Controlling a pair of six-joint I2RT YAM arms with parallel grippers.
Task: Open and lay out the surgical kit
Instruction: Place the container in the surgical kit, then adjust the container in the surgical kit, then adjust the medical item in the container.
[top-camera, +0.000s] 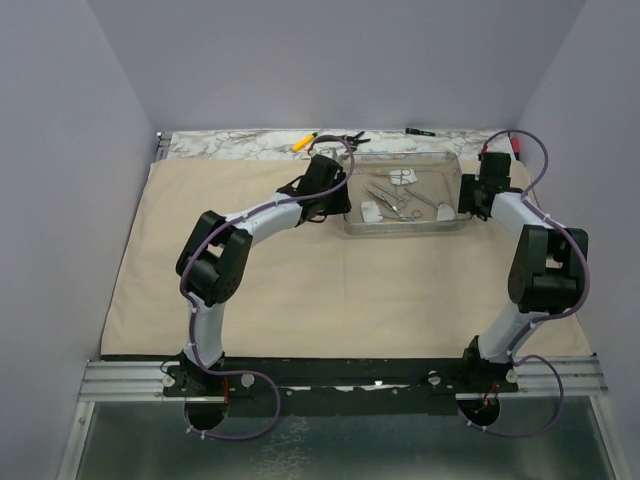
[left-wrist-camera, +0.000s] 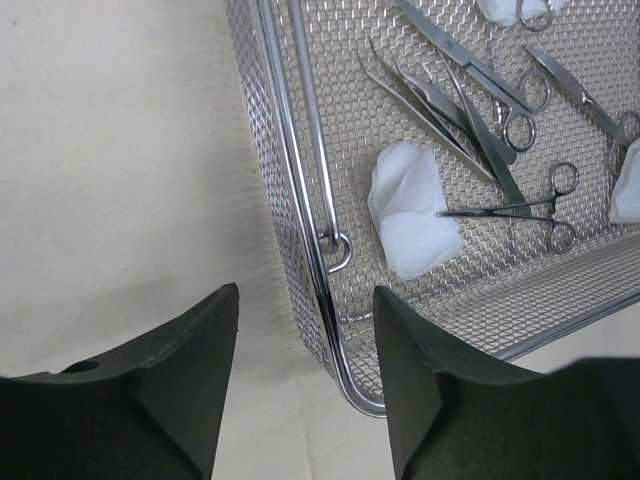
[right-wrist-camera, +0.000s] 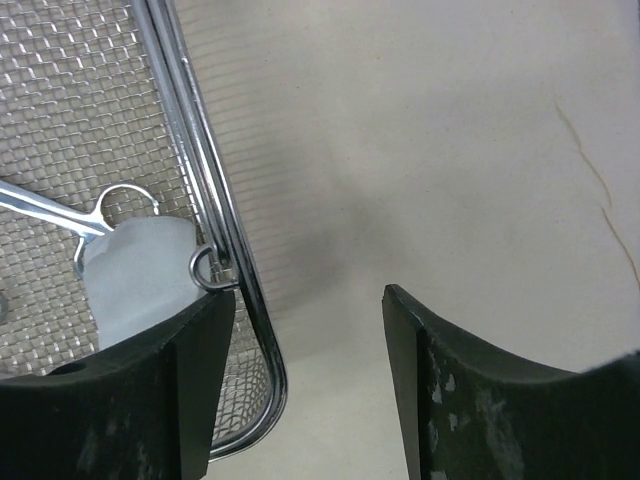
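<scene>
Both open, gripping nothing: your left end effector (left-wrist-camera: 305, 300) straddles the tray (left-wrist-camera: 290, 200) rim and your right end effector (right-wrist-camera: 310, 300) sits at the opposite rim. The tray rests on the spread cloth (top-camera: 300, 290), far side. Risk: an uneven lift would tip it, and the clamps (left-wrist-camera: 520, 208) and gauze (left-wrist-camera: 410, 215) would slide.

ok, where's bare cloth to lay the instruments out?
Widest free patch: cloth in front of the mesh tray, between the arms. Also cloth left of the left arm. Crowded: inside the tray (clamps, tweezers, gauze) and its short ends, where the left tool and right tool sit at the rim.
</scene>
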